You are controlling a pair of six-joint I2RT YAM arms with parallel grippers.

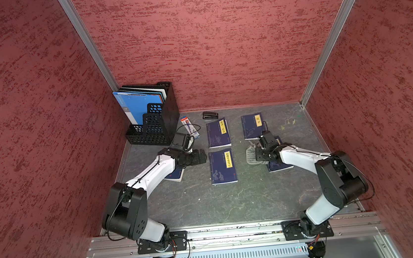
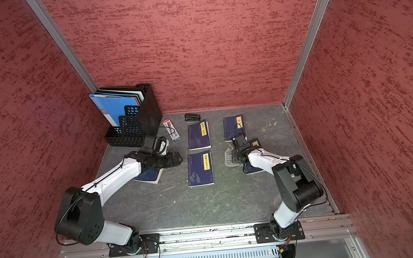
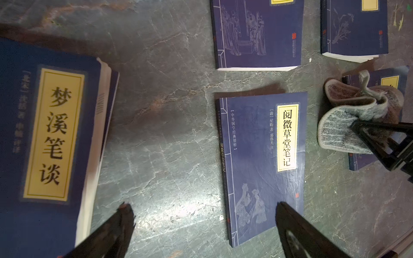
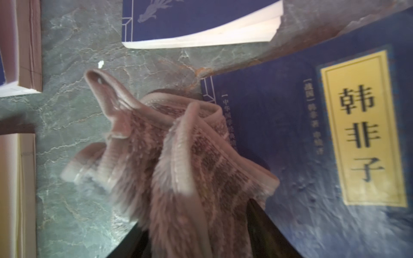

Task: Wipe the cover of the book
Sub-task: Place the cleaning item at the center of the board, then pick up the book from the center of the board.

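The left gripper (image 3: 202, 204) hangs wide open over the worktop (image 3: 167, 134). The blue book (image 4: 290, 145) (yellow label) lies flat on the worktop by the right gripper (image 1: 257, 153) — the bunched grey cloth (image 4: 178, 156) rests partly on its edge. The cloth hides that gripper, so I cannot tell if it grips.

left book (image 3: 55, 134): 梦溪笔谈 | centre book (image 3: 261, 169): 阅微草堂笔记 | right book (image 4: 312, 145): 韩非子 | far book (image 1: 253, 126): 庄子

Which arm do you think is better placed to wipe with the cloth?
Right, probably: the right claw sits at the crumpled grey cloth overlapping a navy book; the open left claw is farther off.
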